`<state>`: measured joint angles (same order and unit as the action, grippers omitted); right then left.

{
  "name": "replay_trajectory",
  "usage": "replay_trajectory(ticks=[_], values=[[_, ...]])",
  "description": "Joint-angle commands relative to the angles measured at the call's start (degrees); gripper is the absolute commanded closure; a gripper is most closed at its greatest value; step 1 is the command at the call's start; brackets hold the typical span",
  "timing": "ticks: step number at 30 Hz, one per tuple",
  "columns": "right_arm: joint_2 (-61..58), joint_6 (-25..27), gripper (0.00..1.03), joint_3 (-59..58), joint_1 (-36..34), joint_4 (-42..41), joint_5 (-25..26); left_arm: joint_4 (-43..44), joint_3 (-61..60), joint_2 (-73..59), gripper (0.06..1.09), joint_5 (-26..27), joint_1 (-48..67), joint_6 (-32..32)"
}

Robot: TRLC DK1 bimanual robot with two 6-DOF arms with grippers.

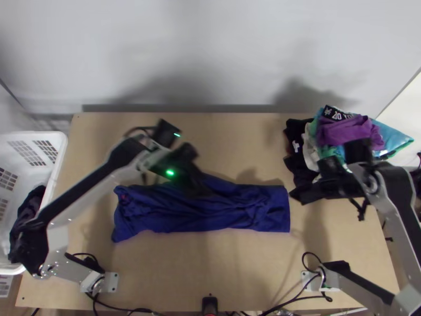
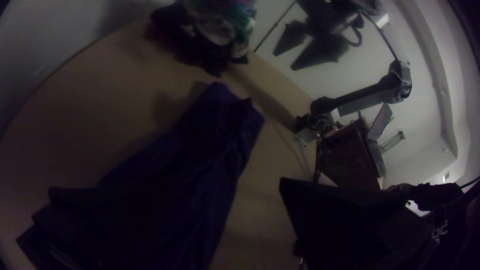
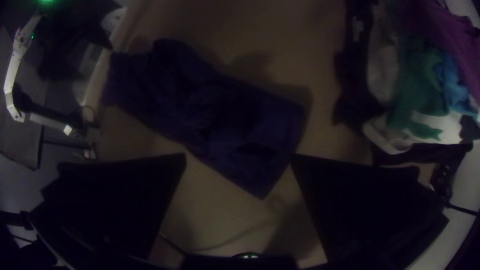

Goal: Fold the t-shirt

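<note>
My left gripper point(image 1: 184, 160) hangs over the upper left part of the blue t-shirt point(image 1: 237, 208), its fingers apart. The shirt lies as a long, narrow, wrinkled strip across the middle of the table, its right end straight and its left end uneven. In the left wrist view the dark shirt point(image 2: 185, 165) stretches away below the left gripper point(image 2: 167, 200). Beyond the shirt's right end, my right gripper point(image 1: 309, 179) stands open by the clothes pile. The right wrist view shows the blue cloth point(image 3: 215, 115) ahead of the right gripper point(image 3: 239, 159), with nothing between its fingers.
A pile of mixed clothes point(image 1: 342, 131) sits at the table's back right, close to the right gripper. At the left edge stands a white basket point(image 1: 55, 158) with dark cloth point(image 1: 26, 216) in it. Bare wood point(image 1: 231, 137) lies behind the shirt, and cables point(image 1: 284, 303) run along the near edge.
</note>
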<state>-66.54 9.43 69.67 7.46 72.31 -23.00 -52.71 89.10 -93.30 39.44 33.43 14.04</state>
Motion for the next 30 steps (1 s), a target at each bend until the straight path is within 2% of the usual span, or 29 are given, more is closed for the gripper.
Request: replay_trajectory(ticks=[1,7,12,17,20,24,30], values=[[-7.11,0.68,0.05,0.12,7.13,4.41,-4.42,-13.56,-2.62,4.26,0.10,0.29,-12.51,8.28],[-9.92,1.64,0.07,-1.11,6.77,5.12,-6.97,-14.26,-9.65,10.94,0.10,0.20,-20.77,9.78],[-14.84,4.89,0.07,-3.93,11.08,2.57,-8.46,-14.70,-12.99,14.02,0.10,-0.42,-26.05,11.45],[-18.97,5.42,0.07,-7.62,15.48,-3.06,-8.28,-14.97,-14.57,17.18,0.10,-1.91,-30.18,12.94],[-20.03,5.42,0.07,-8.15,16.97,-5.43,-6.26,-14.97,-15.80,19.03,0.10,-2.18,-32.81,14.26],[-20.56,5.95,0.07,-8.41,18.64,-8.86,1.47,-15.06,-16.77,20.52,0.10,-2.97,-34.31,15.14],[-19.41,6.56,0.07,-7.62,19.34,-9.82,6.39,-15.06,-16.94,21.84,0.10,-3.58,-34.75,15.49]])
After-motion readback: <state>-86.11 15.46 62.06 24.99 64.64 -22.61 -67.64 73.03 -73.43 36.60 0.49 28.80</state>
